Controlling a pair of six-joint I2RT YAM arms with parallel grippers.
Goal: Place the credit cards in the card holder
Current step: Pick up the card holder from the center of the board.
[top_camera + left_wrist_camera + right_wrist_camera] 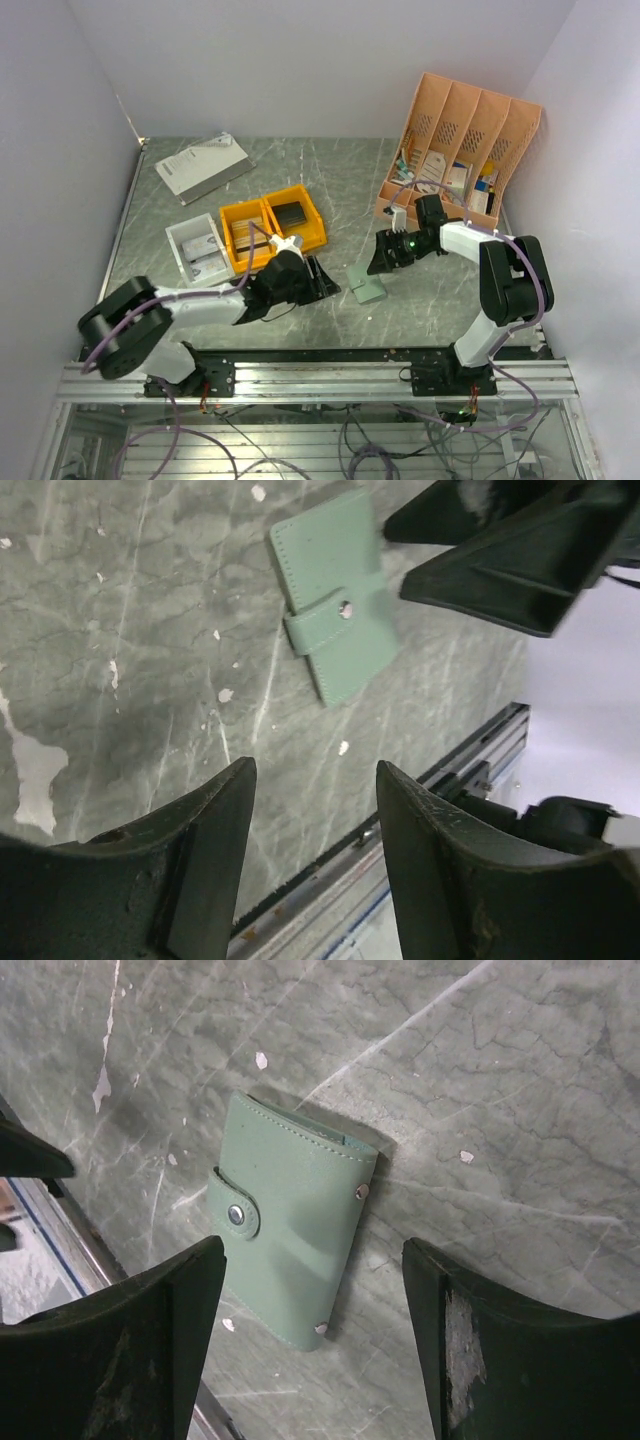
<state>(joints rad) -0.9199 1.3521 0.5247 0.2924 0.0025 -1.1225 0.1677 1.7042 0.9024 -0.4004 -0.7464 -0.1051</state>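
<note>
The card holder [367,281] is a closed grey-green wallet with a snap tab, lying flat on the table between the two grippers. It also shows in the left wrist view [333,593] and the right wrist view [290,1215]. My left gripper [325,278] is open and empty, just left of it. My right gripper [386,254] is open and empty, hovering just above and right of it, its fingers [160,1330] on either side in view. No loose credit cards show on the table.
Two orange bins [270,232] and a white bin [197,250] with dark items stand left of centre. A peach desk organiser [455,150] with papers and cards stands at the back right. A grey box [203,166] lies at the back left.
</note>
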